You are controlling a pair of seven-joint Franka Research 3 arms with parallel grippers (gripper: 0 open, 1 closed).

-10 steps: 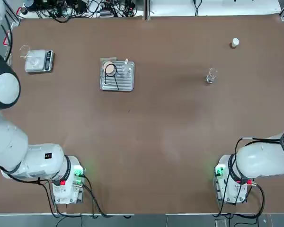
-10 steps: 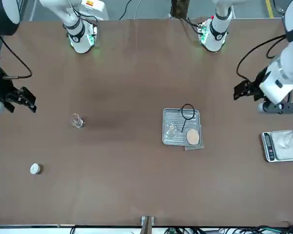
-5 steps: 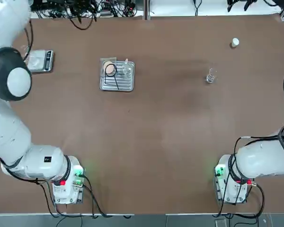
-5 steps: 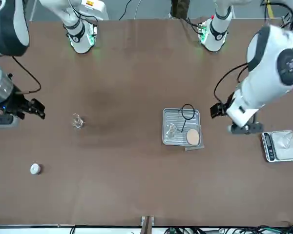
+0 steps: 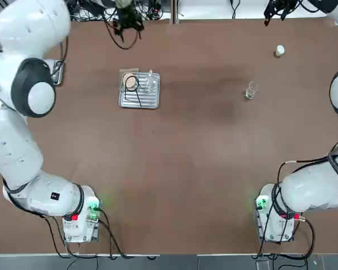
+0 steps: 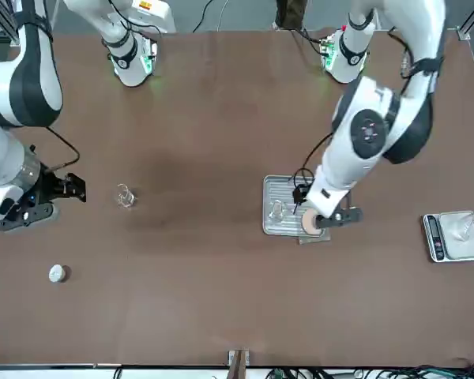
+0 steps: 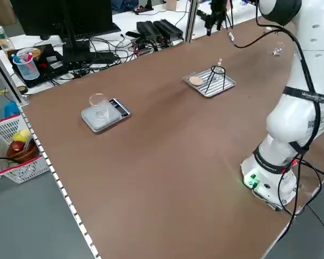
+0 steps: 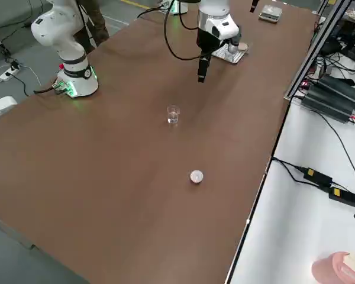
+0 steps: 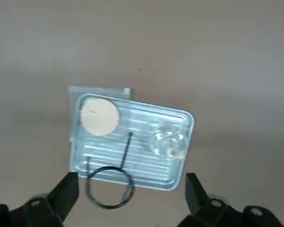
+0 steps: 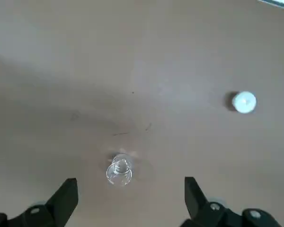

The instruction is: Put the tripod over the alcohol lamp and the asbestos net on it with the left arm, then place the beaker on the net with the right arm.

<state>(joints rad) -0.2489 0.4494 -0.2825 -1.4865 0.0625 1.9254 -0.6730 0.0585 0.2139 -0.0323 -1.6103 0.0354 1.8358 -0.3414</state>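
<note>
L side: scale (image 7: pixel 105 115) sits near the desk's L edge w/ a clear cup (image 7: pixel 99 101) on it; L arm now passes over that side, so keep its elbow & cables high there.

L gripper (image 9: pixel 132 175) has swung in from the L over the last sec & now hangs above the tray (image 5: pixel 141 104), fingers wide apart, nothing held. Means it's prob. lining up for the tripod, 1st step; nothing's placed yet.

Tripod (image 5: pixel 132 84) stands upright at the tray, beside the alcohol lamp (image 7: pixel 220 62), not over it. Net (image 7: pixel 196 81) lies at the tray's far L corner, partly past the rim. Tight cluster: grip the ring, lift straight up past the lamp's top before going R, else legs could drag the net or tip the glass.

Wide stretch of desk (image 5: pixel 186 169) betw. tray & beaker (image 5: pixel 252 90), good for the later carry. R gripper (image 10: pixel 131 179) has also come in a bit, over the far R part, fingers wide apart, nothing held. White capped cylinder (image 5: pixel 279 50) is farther R, nr the far edge; R arm should skirt it.
</note>
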